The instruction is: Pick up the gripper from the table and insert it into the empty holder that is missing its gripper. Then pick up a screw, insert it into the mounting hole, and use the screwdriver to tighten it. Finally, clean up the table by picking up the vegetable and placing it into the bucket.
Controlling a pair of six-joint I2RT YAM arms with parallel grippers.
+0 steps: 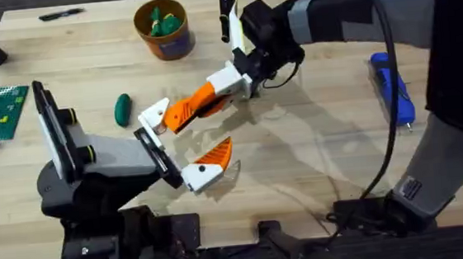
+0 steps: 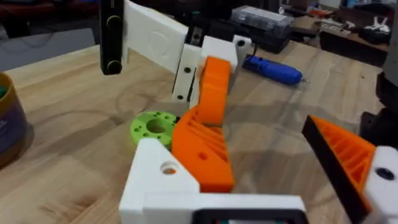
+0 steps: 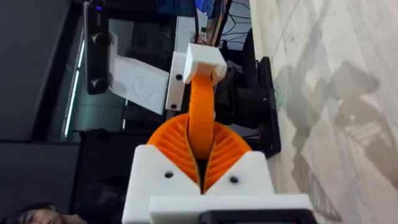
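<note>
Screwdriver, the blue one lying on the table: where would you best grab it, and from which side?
Grip the screwdriver around the middle of its thick blue barrel, coming straight down. It lies flat on the table with bare wood along both long sides, so fingers can close across its width. The thin tip is likely too slim.

Right gripper [image 1: 212, 98] reaches across table centre, pads clamped tight. Left gripper [image 1: 185, 147] lies low near the front edge, jaws spread wide, both white fingers bearing orange pads.
</note>
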